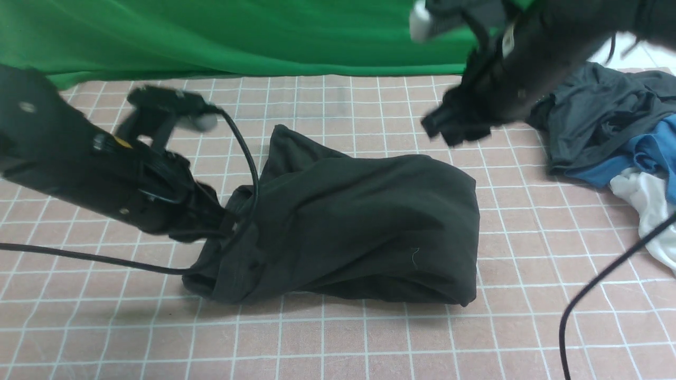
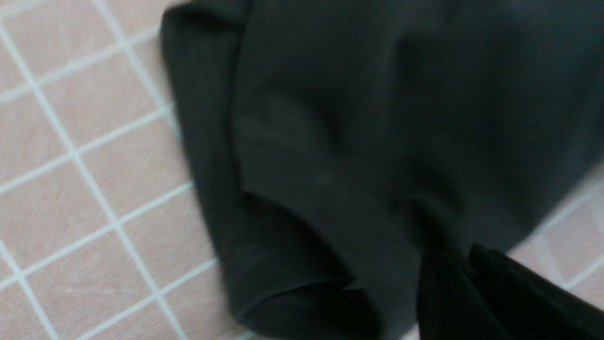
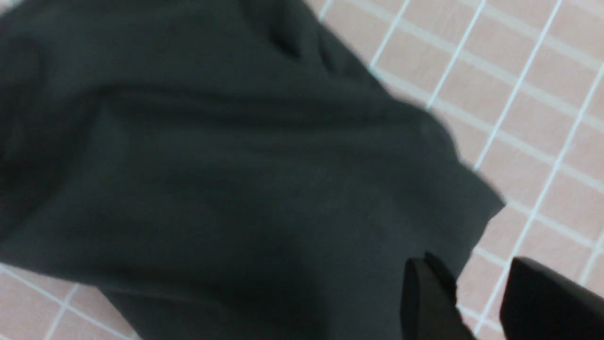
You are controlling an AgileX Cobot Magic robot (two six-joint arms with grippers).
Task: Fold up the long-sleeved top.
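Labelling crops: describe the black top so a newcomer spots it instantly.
On the tiled-pattern table, in front of the green cloth, the black top lies in the middle, between the two arms. It is bunched, with a thin light thread on it. Its neighbours, dark grey, blue and white cloths, sit heaped far right.

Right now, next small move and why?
Probably lower the open right gripper onto the black top's far right corner: it hovers clear of the cloth, and the top lies bunched and creased, its left end crumpled, so it likely needs spreading before folding.

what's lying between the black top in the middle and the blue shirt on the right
In the front view, only bare grid-patterned surface shows between the black top and the blue shirt.
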